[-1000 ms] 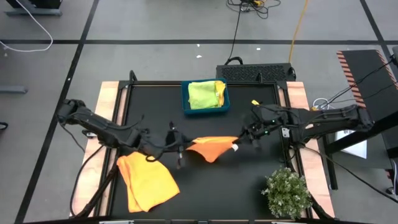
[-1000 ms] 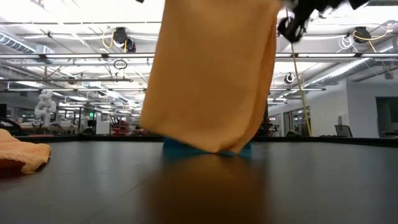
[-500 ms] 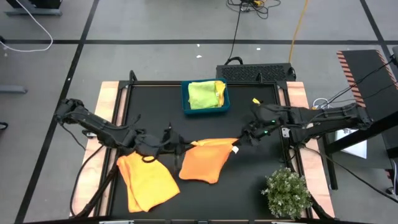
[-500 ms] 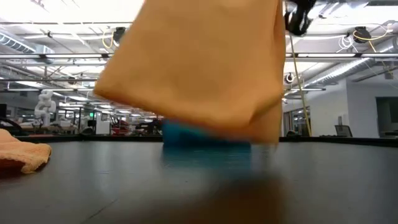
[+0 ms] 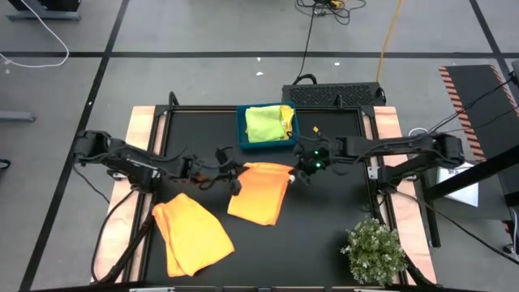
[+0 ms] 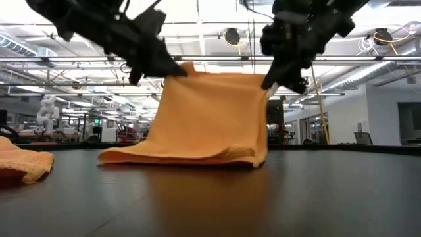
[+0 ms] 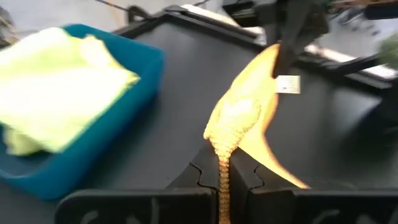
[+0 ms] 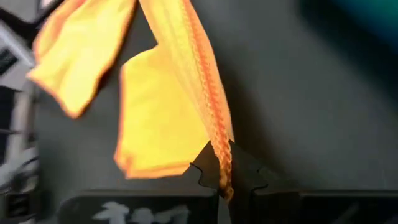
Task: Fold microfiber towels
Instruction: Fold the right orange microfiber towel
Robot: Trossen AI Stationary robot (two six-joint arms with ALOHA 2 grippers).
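An orange microfiber towel [image 5: 258,195] is stretched between my two grippers in the middle of the table. My left gripper [image 5: 235,175] is shut on its far left corner and my right gripper [image 5: 295,172] on its far right corner. In the low view the towel [image 6: 210,118] slopes down from the grippers, and its near part [image 6: 177,157] lies on the table. A second orange towel [image 5: 191,235] lies crumpled near the table's front left. A lime green towel [image 5: 264,123] and a pale yellow one [image 5: 287,115] lie in the teal tray [image 5: 243,138]. My left gripper pinches the towel's far left corner [image 7: 222,155] between its two fingers, bunched into a narrow ridge. The fingers come from the table's left, slanting down. The corner is lifted clear. My right gripper pinches the far right corner [image 8: 214,142] between its two fingers, the edge gathered into a ridge. The fingers come from the table's right, slanting down. The top edge [image 6: 223,74] runs taut between the two grippers, and the towel's near part rests on the table.
The teal tray stands just beyond the grippers at the table's far middle. A small bushy plant [image 5: 375,251] stands at the near right corner. Bare black table shows right of the held towel and in front of it.
Both grippers have sunk and gone toward the table's far edge, the right one also toward the left. The orange towel, which hung down from them, is now laid out: its lower part has landed on the table toward the near edge, and its held edge stays up.
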